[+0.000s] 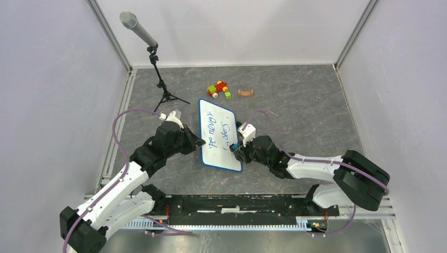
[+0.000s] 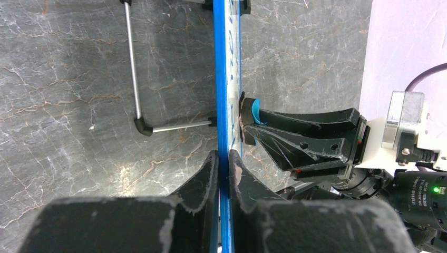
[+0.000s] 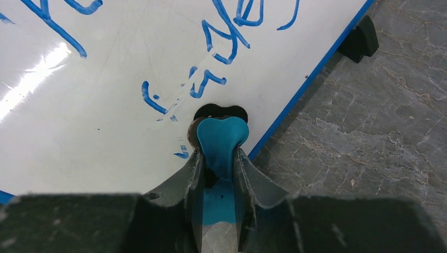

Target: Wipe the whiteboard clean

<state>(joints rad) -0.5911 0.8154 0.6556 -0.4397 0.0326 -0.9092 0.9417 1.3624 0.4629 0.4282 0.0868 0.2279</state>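
The left gripper (image 2: pixel 224 168) pinches the blue-rimmed white rectangular whiteboard (image 1: pixel 216 126) at nine o'clock. The right gripper (image 3: pixel 219 158) clamps a small blue eraser (image 3: pixel 221 136). Hard wiping could wrench the board free.

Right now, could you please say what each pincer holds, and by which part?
Left pincer clamps the whiteboard by its blue rim; right pincer pinches a blue eraser by its back.

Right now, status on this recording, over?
Left gripper shut on whiteboard rim. Right gripper shut on blue eraser, tip against board. Blue writing mostly intact. Toys beyond far edge, clear.
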